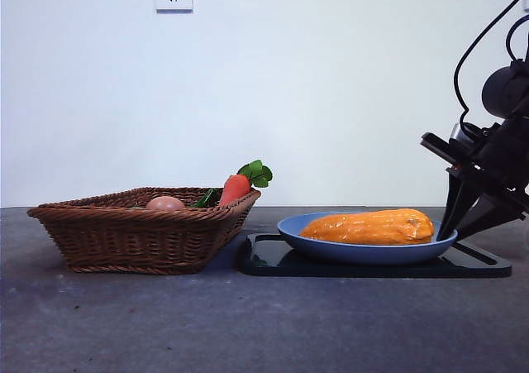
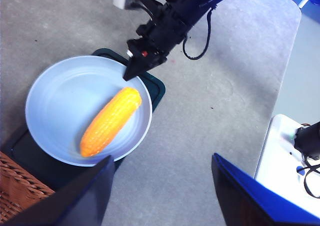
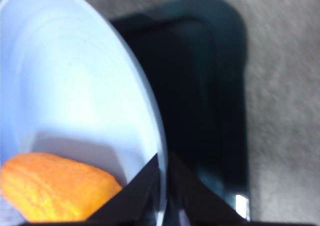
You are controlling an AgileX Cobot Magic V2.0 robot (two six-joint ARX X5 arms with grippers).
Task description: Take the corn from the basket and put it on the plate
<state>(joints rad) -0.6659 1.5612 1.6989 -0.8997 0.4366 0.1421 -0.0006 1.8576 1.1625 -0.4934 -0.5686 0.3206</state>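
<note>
The orange-yellow corn (image 1: 368, 226) (image 2: 110, 121) (image 3: 55, 186) lies on its side in the blue plate (image 1: 364, 252) (image 2: 60, 90) (image 3: 75, 85), free of both grippers. My right gripper (image 1: 446, 234) (image 2: 128, 76) (image 3: 162, 157) is at the plate's right rim, just beyond the corn's end, its jaws shut on the rim. High above the table beside the plate, my left gripper (image 2: 162, 157) is open and empty. The brown wicker basket (image 1: 124, 232) (image 2: 15, 186) sits left of the plate.
The plate rests on a flat black tray (image 1: 273, 261) (image 2: 156, 88) (image 3: 200, 85). A carrot with green leaves (image 1: 235, 187) and a small round peach-coloured item (image 1: 165, 203) stay in the basket. A white box (image 2: 285, 161) stands off the table's edge.
</note>
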